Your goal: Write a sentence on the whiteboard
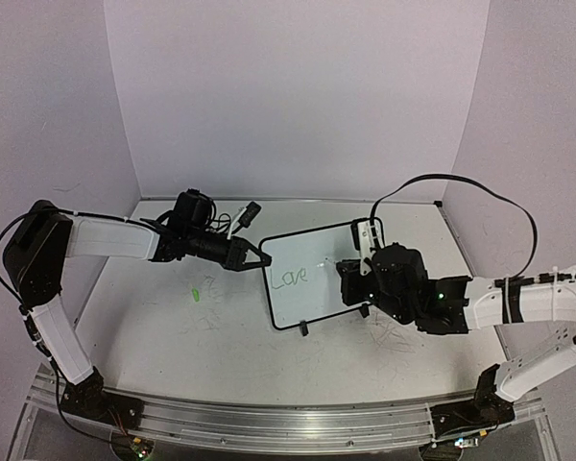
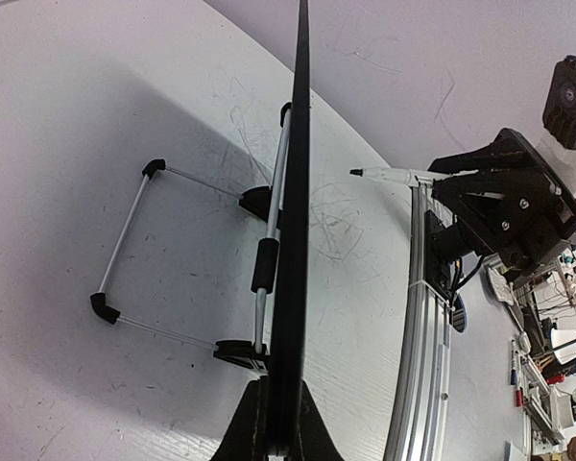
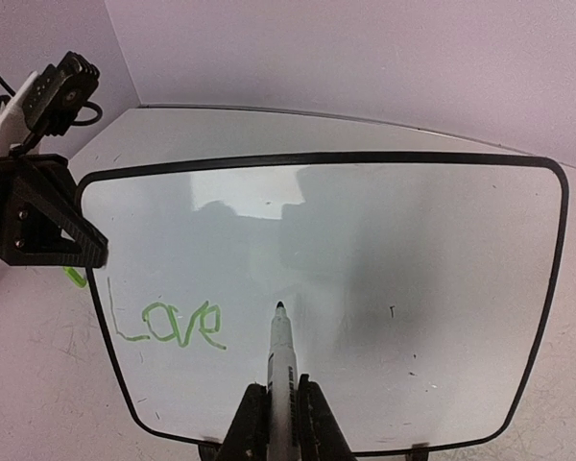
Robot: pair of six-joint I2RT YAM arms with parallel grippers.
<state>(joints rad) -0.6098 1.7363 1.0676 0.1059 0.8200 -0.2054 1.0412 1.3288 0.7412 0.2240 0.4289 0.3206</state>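
Note:
The whiteboard (image 1: 312,279) stands tilted mid-table in its thin black frame, with "Love" (image 3: 171,325) written on it in green at the lower left. My left gripper (image 1: 258,259) is shut on the board's left edge; in the left wrist view the board (image 2: 296,221) runs edge-on out of my left gripper (image 2: 278,430). My right gripper (image 3: 280,411) is shut on a white marker (image 3: 281,351). Its dark tip points at the board just right of "Love". In the left wrist view the marker (image 2: 384,175) shows a small gap between its tip and the board.
The board's wire stand (image 2: 125,240) with black feet rests on the table behind it. The tabletop carries old scribbles and a green marker cap. Walls close the back and both sides. An aluminium rail (image 1: 288,423) runs along the near edge.

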